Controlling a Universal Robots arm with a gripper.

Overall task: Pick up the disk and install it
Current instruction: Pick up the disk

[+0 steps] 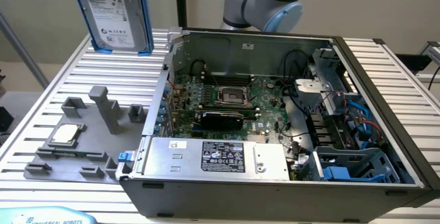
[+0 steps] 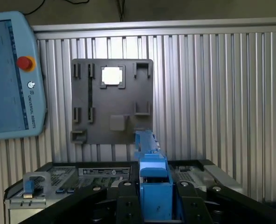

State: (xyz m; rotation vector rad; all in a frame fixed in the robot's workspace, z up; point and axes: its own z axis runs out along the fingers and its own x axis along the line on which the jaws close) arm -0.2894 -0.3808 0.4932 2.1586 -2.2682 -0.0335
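Pickup is done: the gripper (image 2: 154, 186), jaws partly closed, clamps the disk (image 1: 117, 15) (by its blue carrier), which hangs upright at the exterior view's upper left. Installation is not yet done, since the disk is well outside the open computer case (image 1: 240, 49).

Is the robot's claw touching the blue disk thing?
Touching. In the wrist view, the black fingers of the gripper press against both sides of the blue carrier frame of the disk, with no gap.

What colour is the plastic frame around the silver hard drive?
Bright blue frame, best in exterior view.
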